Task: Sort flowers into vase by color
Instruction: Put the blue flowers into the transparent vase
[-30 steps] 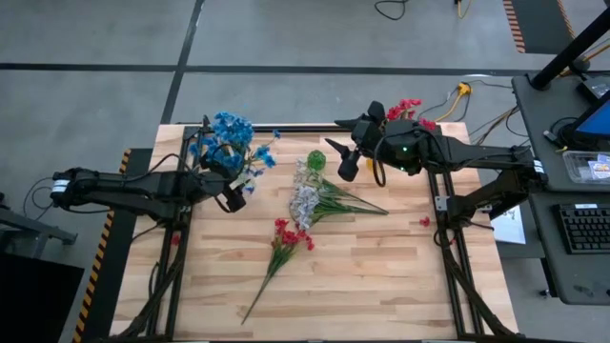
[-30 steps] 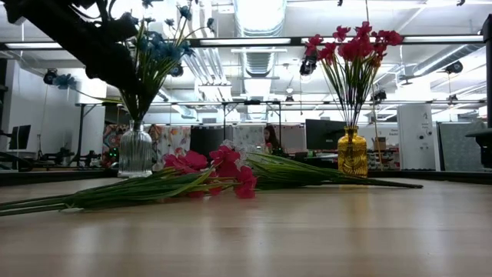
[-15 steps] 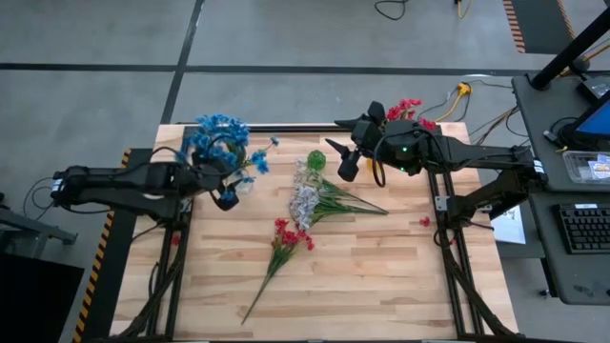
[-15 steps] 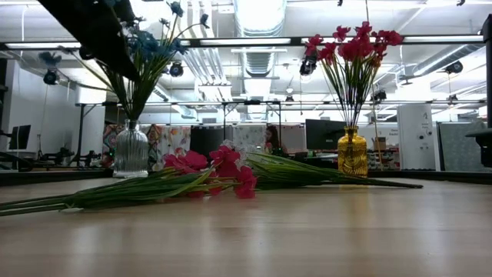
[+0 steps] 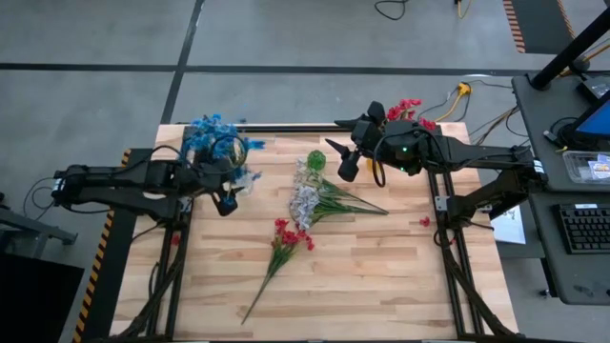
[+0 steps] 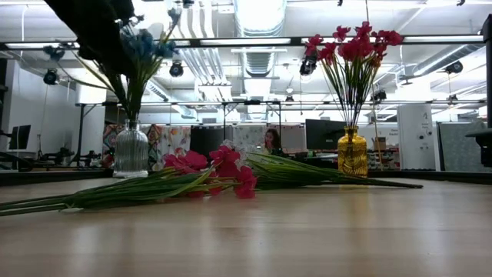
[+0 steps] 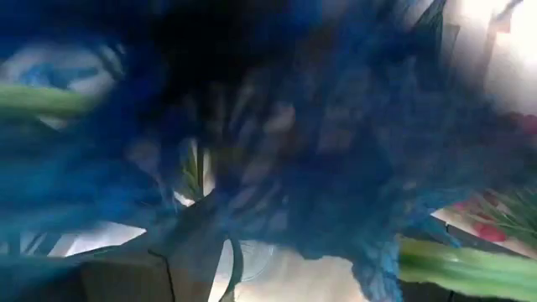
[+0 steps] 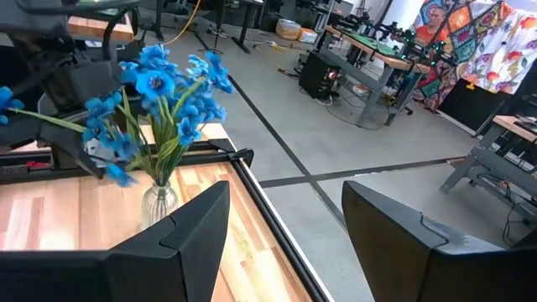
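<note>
Blue flowers (image 5: 214, 138) stand in a clear ribbed vase (image 6: 131, 150) at the table's far left. My left gripper (image 5: 226, 198) hangs just on the near side of them, high among the blossoms (image 7: 319, 168), which fill its wrist view. Red flowers (image 6: 354, 42) stand in a yellow vase (image 6: 352, 154) at the far right. A red spray (image 5: 291, 236) and a pale white spray (image 5: 305, 198) lie flat on the table's middle. My right gripper (image 5: 341, 160) hangs open and empty above the far middle, pointing toward the blue flowers (image 8: 159, 92).
A small round green object (image 5: 315, 159) sits by the head of the white spray. A single red blossom (image 5: 424, 221) lies near the right edge. The near half of the wooden table (image 5: 381, 295) is bare boards but for the red spray's stem.
My left gripper has risen beside the blue flowers, tipped upward and drawn a little toward the table's left edge. The blue blossoms, which spread out to the right before, have swung left and bunched together over the vase.
</note>
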